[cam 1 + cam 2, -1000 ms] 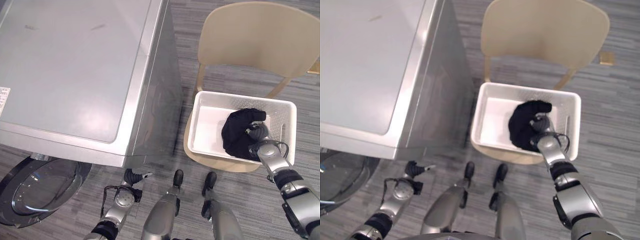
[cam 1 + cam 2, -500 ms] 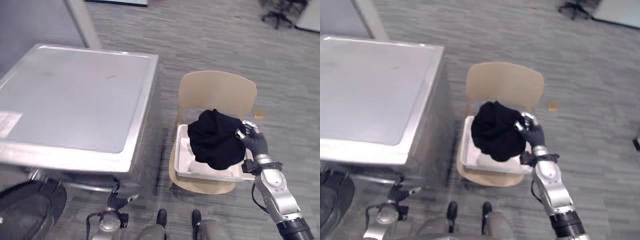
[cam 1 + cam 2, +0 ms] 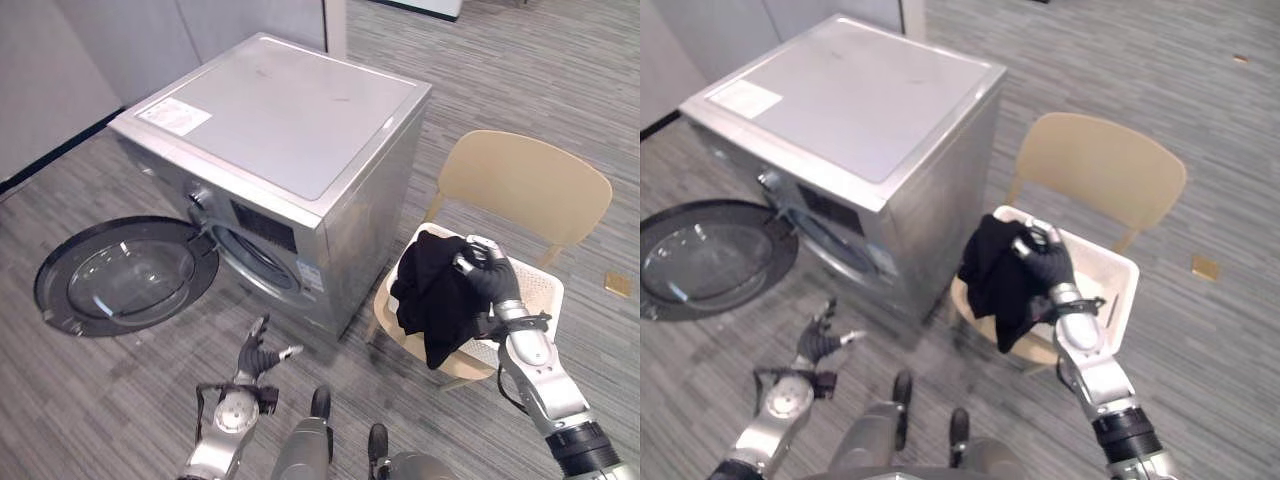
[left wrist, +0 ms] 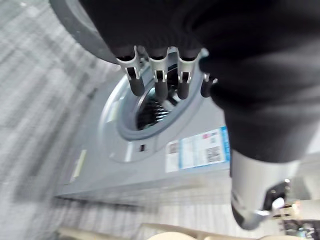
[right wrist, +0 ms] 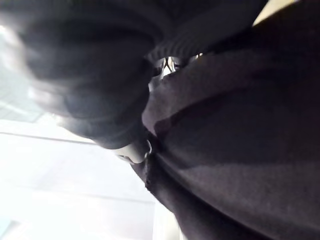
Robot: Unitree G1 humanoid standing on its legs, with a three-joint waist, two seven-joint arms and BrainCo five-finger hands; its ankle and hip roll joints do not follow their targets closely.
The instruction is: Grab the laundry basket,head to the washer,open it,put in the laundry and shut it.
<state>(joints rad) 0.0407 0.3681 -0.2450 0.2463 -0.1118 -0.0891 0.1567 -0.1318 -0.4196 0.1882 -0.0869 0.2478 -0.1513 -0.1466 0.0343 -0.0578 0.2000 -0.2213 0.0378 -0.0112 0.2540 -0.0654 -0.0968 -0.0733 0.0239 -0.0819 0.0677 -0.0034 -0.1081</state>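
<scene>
I see the white laundry basket (image 3: pixel 537 290) sitting on the beige chair (image 3: pixel 520 185) to the right of the washer (image 3: pixel 290 150), whose door (image 3: pixel 125 275) lies swung open on the left. My right hand (image 3: pixel 487 278) has its fingers curled into the black laundry (image 3: pixel 435 300), which hangs lengthwise downward over the basket's near left rim. My left hand (image 3: pixel 258 350) hovers low near the washer front, fingers loosely spread

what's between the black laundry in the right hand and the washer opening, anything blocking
Nothing visible blocks it. The right hand holds the black laundry above the white basket on the chair. The washer door lies swung fully open, and the drum opening shows clear; only the washer's front corner lies between.
</scene>
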